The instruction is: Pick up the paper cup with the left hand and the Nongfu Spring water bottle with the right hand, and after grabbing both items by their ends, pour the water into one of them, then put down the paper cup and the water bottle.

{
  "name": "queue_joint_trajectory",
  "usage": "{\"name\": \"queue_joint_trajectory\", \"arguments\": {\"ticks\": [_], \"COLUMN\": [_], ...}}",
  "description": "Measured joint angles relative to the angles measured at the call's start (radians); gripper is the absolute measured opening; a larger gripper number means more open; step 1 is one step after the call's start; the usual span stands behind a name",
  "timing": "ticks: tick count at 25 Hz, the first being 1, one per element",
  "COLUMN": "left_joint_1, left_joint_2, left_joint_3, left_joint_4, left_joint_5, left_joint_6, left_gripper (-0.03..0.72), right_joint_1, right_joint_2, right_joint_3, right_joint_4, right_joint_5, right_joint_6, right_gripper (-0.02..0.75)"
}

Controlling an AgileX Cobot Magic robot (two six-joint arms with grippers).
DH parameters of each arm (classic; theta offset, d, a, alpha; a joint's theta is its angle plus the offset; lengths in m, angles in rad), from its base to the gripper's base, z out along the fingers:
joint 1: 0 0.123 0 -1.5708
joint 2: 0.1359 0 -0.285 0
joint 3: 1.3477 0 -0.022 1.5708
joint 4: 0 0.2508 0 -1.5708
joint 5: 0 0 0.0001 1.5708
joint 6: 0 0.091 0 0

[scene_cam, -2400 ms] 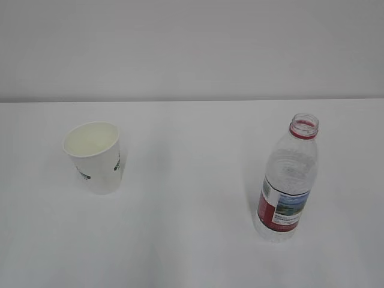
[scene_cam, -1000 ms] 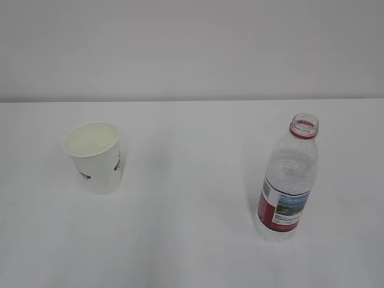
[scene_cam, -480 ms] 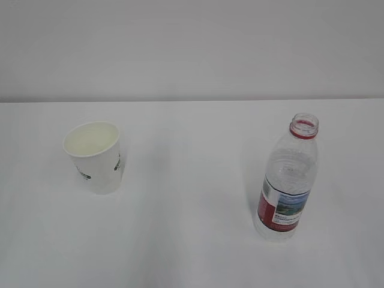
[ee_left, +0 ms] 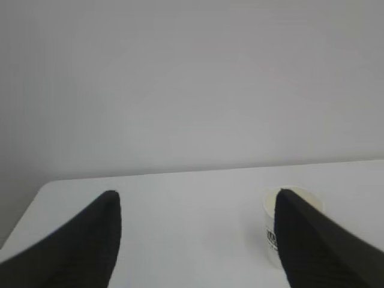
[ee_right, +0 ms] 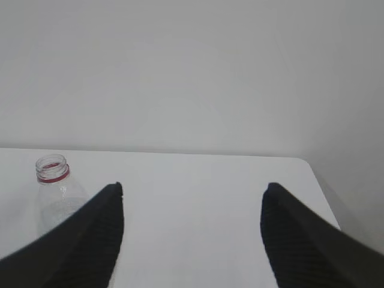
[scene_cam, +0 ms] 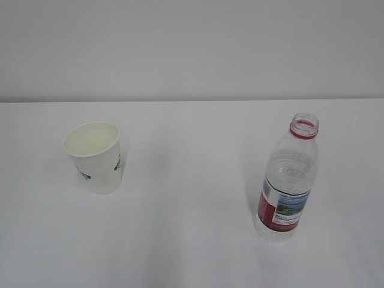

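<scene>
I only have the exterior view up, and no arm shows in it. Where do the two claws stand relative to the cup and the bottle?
Observer: In the left wrist view the left claw is open and empty; the paper cup stands ahead, partly behind its right-hand finger, not between the two.
Operator: And the right one?
Observer: The right claw is open and empty too. The Nongfu Spring water bottle shows off to the left, partly behind its left-hand finger.
Operator: Is the bottle capped?
Observer: No. The right wrist view shows an open mouth above the red neck ring.
</scene>
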Motion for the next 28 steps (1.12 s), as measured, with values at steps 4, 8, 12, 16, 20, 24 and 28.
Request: {"name": "queue_joint_trajectory", "arguments": {"ticks": [4,8,12,16,20,24,28], "left_joint_1": [0.000,0.000,0.000,0.000,0.000,0.000,0.000], "left_joint_2": [0.000,0.000,0.000,0.008,0.079,0.186,0.287], "left_joint_3": [0.000,0.000,0.000,0.014,0.026,0.031,0.031], "left_joint_4": [0.008,0.008,0.008,0.008,0.006,0.006,0.006], "left_joint_5": [-0.051,-0.109,-0.146,-0.177,-0.233,-0.322,-0.423], "left_joint_6": [0.000,0.000,0.000,0.000,0.000,0.000,0.000], "left_gripper": [0.580,0.579,0.579,0.579,0.579,0.579,0.579], "right_joint_1": [0.000,0.000,0.000,0.000,0.000,0.000,0.000], "right_joint_2": [0.000,0.000,0.000,0.000,0.000,0.047,0.124], "right_joint_3": [0.000,0.000,0.024,0.071,0.102,0.102,0.104], "right_joint_4": [-0.007,-0.007,-0.009,-0.025,-0.067,-0.107,-0.115], "right_joint_5": [-0.005,-0.013,-0.098,-0.165,-0.198,-0.253,-0.359], "right_joint_6": [0.000,0.000,-0.002,-0.005,-0.005,-0.007,-0.008], "right_gripper": [0.537,0.537,0.537,0.537,0.537,0.536,0.536]}}
